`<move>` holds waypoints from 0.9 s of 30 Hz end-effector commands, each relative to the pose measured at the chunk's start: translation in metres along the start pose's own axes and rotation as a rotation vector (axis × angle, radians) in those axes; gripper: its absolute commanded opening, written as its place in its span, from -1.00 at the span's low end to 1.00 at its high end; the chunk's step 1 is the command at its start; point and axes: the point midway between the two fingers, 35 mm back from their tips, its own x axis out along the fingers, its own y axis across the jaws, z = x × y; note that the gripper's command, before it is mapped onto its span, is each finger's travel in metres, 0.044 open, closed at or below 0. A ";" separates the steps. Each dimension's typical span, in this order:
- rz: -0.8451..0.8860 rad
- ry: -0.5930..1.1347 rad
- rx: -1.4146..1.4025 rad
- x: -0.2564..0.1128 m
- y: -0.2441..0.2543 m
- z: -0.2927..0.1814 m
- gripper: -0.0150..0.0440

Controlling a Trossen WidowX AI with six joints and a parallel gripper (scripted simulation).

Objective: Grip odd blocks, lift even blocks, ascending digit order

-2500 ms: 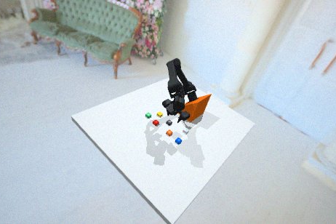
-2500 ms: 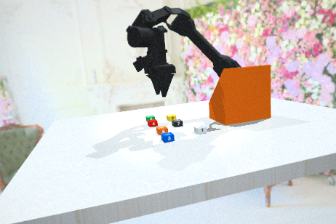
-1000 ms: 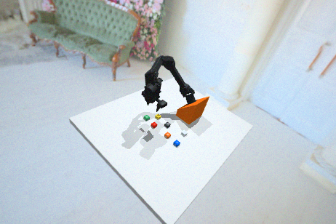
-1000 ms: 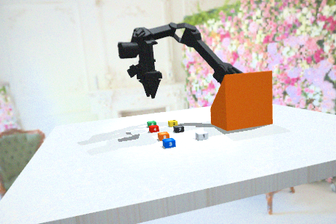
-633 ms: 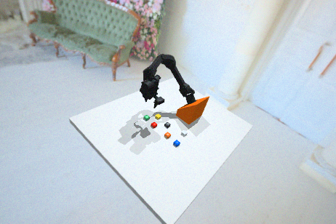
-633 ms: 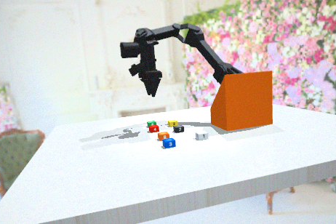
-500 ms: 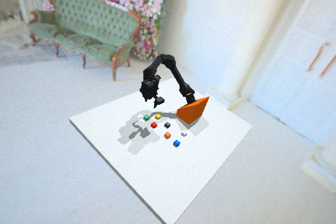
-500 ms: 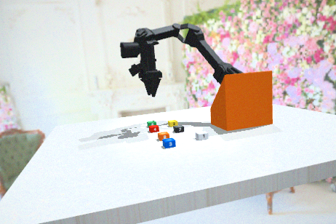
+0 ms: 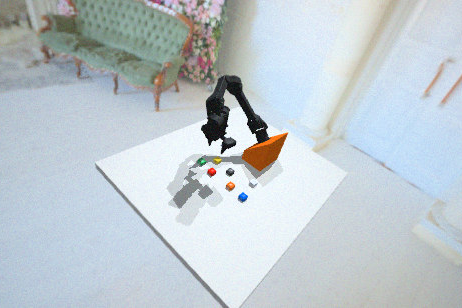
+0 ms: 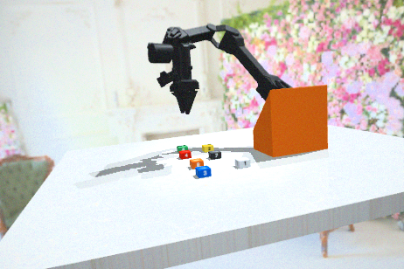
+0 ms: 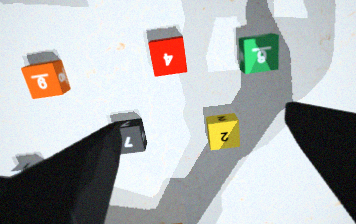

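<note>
1. 7 blocks are spread on the worktop (image 9: pixel 230 240) (image 10: pixel 170 210); in the top view, all are set in from its edges.
2. The tool (image 9: pixel 216 148) (image 10: pixel 187 113) (image 11: pixel 202 121) is held above the worktop, fingers spread, with 0 blocks gripped.
3. The white block (image 9: pixel 253 183) (image 10: pixel 242 163), marked 1, is set toward the right corner.
4. By the top view's bottom corner, the blue block (image 9: pixel 243 197) (image 10: pixel 203 172), marked 3, is placed closest.
5. The green block (image 9: pixel 201 161) (image 10: pixel 182 148) (image 11: pixel 259 54) is placed closest to the left corner.

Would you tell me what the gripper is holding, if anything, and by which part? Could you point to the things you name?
Nothing is held; the open gripper (image 9: pixel 221 148) (image 10: pixel 186 113) (image 11: pixel 202 121) hangs above the blocks.
</note>
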 end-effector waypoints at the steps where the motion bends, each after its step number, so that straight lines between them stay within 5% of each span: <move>1: 0.015 0.014 -0.037 0.001 0.067 -0.021 0.86; 9: -0.023 0.032 -0.032 0.011 0.190 -0.105 0.86; 16: -0.027 0.033 -0.031 0.016 0.195 -0.110 0.86; 21: -0.030 0.032 -0.030 0.090 0.192 -0.112 0.86; 27: -0.031 0.032 -0.030 0.094 0.191 -0.113 0.86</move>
